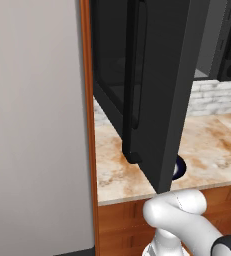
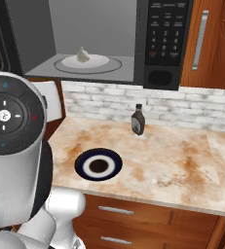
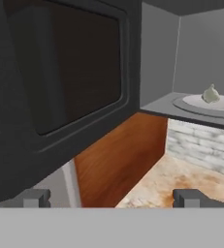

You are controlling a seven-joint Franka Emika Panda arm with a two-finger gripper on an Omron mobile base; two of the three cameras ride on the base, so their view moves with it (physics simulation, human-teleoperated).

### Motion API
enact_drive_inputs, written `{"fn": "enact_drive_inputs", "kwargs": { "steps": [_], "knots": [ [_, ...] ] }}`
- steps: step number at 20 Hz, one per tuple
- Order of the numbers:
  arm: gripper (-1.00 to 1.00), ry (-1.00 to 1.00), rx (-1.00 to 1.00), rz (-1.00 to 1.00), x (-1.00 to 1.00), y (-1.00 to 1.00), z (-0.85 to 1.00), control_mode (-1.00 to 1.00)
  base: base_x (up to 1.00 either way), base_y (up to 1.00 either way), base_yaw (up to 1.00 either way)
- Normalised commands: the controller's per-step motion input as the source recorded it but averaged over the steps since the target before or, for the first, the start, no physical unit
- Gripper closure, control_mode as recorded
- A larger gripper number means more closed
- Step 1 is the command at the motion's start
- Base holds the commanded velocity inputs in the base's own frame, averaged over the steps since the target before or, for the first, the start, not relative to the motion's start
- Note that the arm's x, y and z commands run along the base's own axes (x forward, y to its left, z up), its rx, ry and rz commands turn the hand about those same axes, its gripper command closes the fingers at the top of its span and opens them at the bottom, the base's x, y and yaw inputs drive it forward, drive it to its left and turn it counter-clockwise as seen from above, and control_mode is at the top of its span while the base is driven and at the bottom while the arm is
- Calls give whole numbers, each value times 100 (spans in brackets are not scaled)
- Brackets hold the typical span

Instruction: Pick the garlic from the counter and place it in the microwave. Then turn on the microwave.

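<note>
Starting at the left of the left base view, a plain pale grey panel (image 1: 34, 125) is seen, edged by a thin wooden strip, and just right of it the microwave's open door (image 1: 152, 85) hangs out over the counter (image 1: 212, 145), its vertical black handle (image 1: 136, 75) facing the camera. A dark-rimmed plate (image 1: 180, 168) is partly hidden behind the door's lower corner. In the right base view, the microwave (image 2: 165, 44) is seen mounted above the counter with its cavity exposed; the garlic (image 2: 83, 55) is resting on the pale turntable plate (image 2: 102, 62) inside, near the middle. To the right of the cavity the black button panel (image 2: 165, 30) is found, and further right a wooden cabinet door with a metal handle (image 2: 200, 40). Below, the dark-rimmed plate lies flat on the beige marble slab with nothing on it, and a dark sauce bottle (image 2: 138, 119) stands upright further back, close to the white-grey brick wall strip (image 2: 182, 107), well apart from the plate. In the hand view, the inner face of the door with its dark window is seen at left, the cavity and the garlic at right. The gripper (image 3: 111, 197) is held beside the open door, its two fingertips (image 3: 188, 197) spread wide with nothing between them.
</note>
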Motion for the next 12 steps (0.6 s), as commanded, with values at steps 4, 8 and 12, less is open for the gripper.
{"fn": "enact_drive_inputs", "kwargs": {
  "steps": [4,8,12],
  "knots": [
    [-100,0,7,0,-41,2,3,-100,0,0,0],
    [-100,3,13,-3,-38,1,2,-100,0,0,0],
    [-100,4,13,-2,-34,1,2,-100,0,0,0]
  ]
}}
